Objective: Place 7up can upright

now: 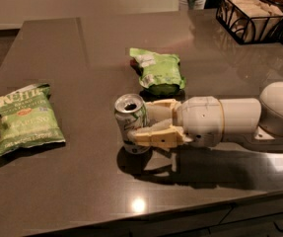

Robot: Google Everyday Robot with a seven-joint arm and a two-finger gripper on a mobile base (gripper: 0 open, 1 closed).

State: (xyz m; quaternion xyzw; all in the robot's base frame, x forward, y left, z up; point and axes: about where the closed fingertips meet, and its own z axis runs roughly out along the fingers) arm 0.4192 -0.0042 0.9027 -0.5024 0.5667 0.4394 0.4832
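My claw [142,121], smooth matt cream plastic, over desk [82,181] middle, clamped round can [130,118]: thin shiny metal, printed side. Desk: dark, polished, glossy, mirrors lamps. Left bag [25,117], middle bag [158,73]: crinkled glossy plastic film. Basket [249,16]: black wire.

Pincer [141,123] around 7up can [129,116] on table [82,58]; chip bag [26,120] left.
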